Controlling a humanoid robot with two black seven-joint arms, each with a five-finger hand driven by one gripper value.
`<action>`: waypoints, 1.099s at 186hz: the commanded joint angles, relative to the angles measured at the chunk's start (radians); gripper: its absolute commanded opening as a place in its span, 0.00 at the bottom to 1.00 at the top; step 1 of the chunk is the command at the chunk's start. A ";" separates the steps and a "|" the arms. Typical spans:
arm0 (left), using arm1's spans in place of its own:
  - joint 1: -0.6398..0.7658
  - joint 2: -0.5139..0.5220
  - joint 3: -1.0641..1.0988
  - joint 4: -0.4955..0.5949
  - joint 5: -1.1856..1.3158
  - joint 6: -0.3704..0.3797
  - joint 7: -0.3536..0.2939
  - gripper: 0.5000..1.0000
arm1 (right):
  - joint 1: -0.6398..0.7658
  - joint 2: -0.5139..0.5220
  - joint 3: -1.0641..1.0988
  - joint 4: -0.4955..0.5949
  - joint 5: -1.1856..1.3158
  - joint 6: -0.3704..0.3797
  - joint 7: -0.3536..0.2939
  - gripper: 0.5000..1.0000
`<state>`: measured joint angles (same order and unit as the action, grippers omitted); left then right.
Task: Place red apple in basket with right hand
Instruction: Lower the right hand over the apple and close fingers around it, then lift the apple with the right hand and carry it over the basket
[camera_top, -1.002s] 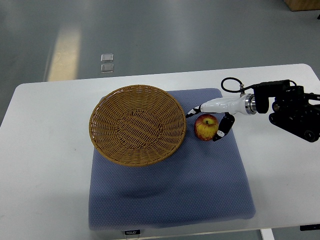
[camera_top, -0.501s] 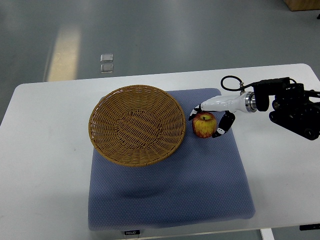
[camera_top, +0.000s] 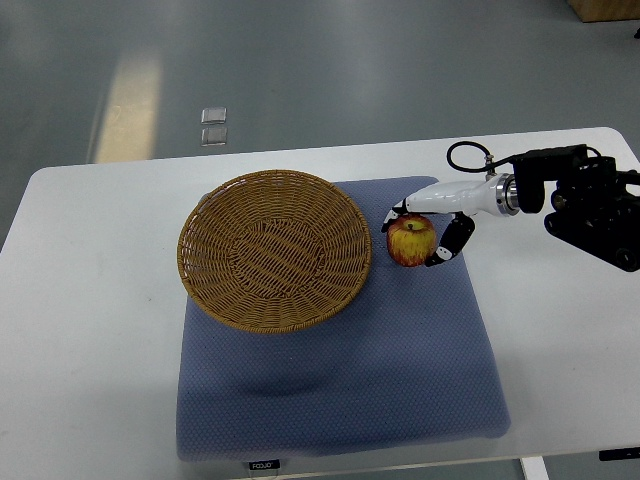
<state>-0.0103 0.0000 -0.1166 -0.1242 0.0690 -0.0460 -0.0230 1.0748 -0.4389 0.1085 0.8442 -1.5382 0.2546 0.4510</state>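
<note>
Top view: the robot's white right hand (camera_top: 425, 232), reaching in from the right edge on a black arm, clasps a red-and-yellow apple (camera_top: 411, 240) between dark-tipped fingers (camera_top: 449, 245), just beside the rim of a round woven wicker basket (camera_top: 275, 249) on a blue padded mat (camera_top: 400, 360) atop a white table (camera_top: 90, 330). Compared with half a second earlier, the fingers have closed tighter around the apple, and hand and fruit sit slightly higher in the picture, the apple not yet inside the basket.
</note>
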 joint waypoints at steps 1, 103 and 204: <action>0.000 0.000 0.000 0.000 0.000 0.000 0.000 1.00 | 0.022 -0.017 0.007 0.000 0.006 0.002 0.000 0.47; 0.000 0.000 0.000 0.000 0.000 0.000 0.000 1.00 | 0.188 0.002 0.020 0.000 0.021 0.020 -0.005 0.49; 0.000 0.000 0.000 0.000 0.000 0.000 0.000 1.00 | 0.149 0.302 0.049 -0.031 0.020 0.000 -0.017 0.54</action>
<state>-0.0100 0.0000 -0.1166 -0.1243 0.0690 -0.0460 -0.0230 1.2469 -0.1722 0.1568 0.8252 -1.5186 0.2608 0.4344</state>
